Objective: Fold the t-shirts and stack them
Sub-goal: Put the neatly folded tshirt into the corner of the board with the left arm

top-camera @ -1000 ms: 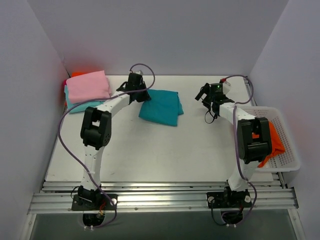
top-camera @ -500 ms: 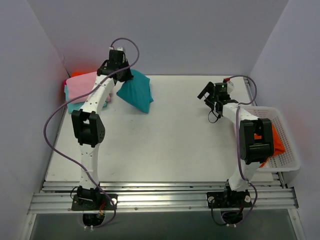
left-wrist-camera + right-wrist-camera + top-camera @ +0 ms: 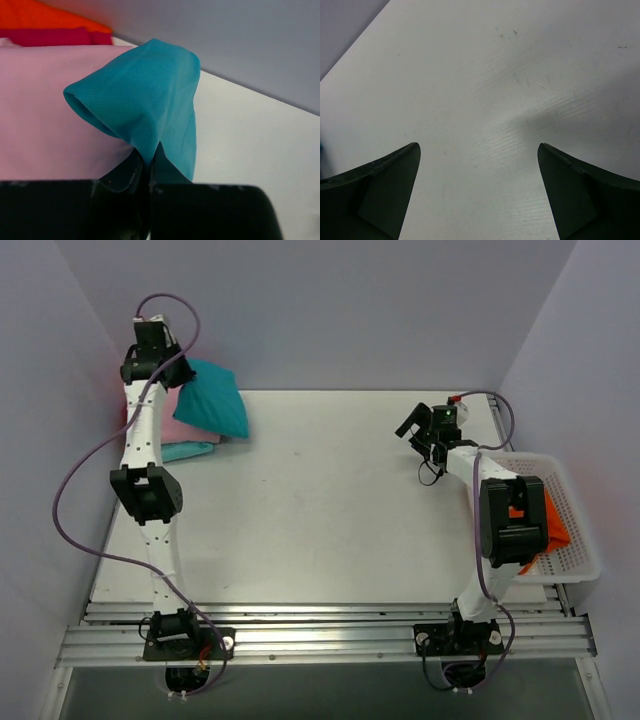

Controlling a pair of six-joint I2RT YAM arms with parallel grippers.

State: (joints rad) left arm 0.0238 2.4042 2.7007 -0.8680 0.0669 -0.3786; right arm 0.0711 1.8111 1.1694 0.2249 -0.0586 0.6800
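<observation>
My left gripper point(image 3: 176, 372) is shut on an edge of the folded deep teal t-shirt point(image 3: 214, 400), which hangs in the air over the back-left stack. In the left wrist view the teal cloth point(image 3: 145, 105) bulges up from the pinched jaws of the left gripper point(image 3: 149, 161). Under it lies the pink t-shirt point(image 3: 178, 426) point(image 3: 45, 115) on a pale aqua one point(image 3: 186, 450). Orange cloth point(image 3: 45, 14) shows behind the stack. Another orange t-shirt point(image 3: 551, 522) lies in the basket. My right gripper point(image 3: 415, 430) point(image 3: 479, 165) stands open over bare table.
A white mesh basket point(image 3: 585, 565) sits at the right edge beside the right arm. Grey walls close in the table at the back and on both sides; the stack sits in the back-left corner. A magenta layer point(image 3: 55, 36) lies between the pink and orange cloth.
The left arm has lifted the teal t-shirt off the middle of the table and swung it left and back over the stack. The right arm has barely moved.
</observation>
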